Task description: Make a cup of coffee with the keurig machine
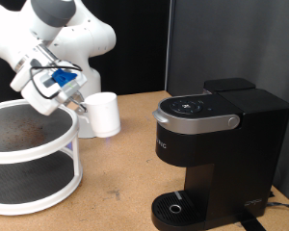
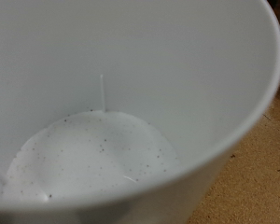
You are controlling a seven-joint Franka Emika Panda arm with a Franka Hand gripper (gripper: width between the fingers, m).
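The white mug (image 1: 104, 114) hangs slightly tilted well above the wooden table, beside the right rim of the round shelf. My gripper (image 1: 80, 103) is at the mug's side nearest the exterior view's left and grips its handle. In the wrist view the mug's white inside (image 2: 103, 159) fills the frame, with small dark specks on its bottom; my fingers do not show there. The black keurig machine (image 1: 214, 135) stands at the exterior view's right with its silver-grey lid down. Its round drip tray (image 1: 173, 207) has nothing on it.
A white two-tier round shelf (image 1: 48, 185) with a dark top plate stands at the exterior view's left, right next to the mug. The wooden table (image 1: 120, 173) lies between shelf and machine. A dark wall panel is behind the machine.
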